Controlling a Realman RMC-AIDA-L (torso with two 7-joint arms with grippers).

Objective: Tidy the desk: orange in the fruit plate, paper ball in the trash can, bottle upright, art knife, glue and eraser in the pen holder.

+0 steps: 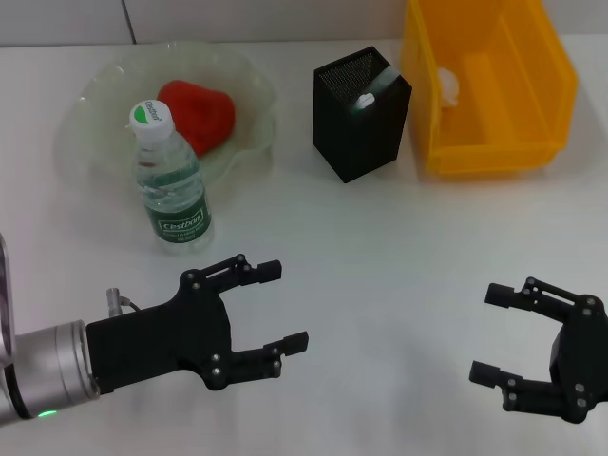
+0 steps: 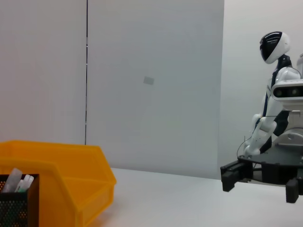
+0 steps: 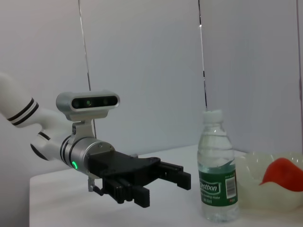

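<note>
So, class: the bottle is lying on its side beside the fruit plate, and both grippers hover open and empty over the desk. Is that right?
Not quite. The bottle is standing upright beside the fruit plate, cap on top, as the head and right wrist views both show. The rest holds: the left gripper and the right gripper hover open and empty over the desk.

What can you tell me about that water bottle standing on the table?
The bottle is clear plastic with a white cap that has a green patch on top and a green label around its lower body. It looks a little over half full of water. It stands upright on the white table, right in front of the pale translucent fruit plate. Nothing grips it: the left hand hovers open nearer the robot, apart from it.
</note>
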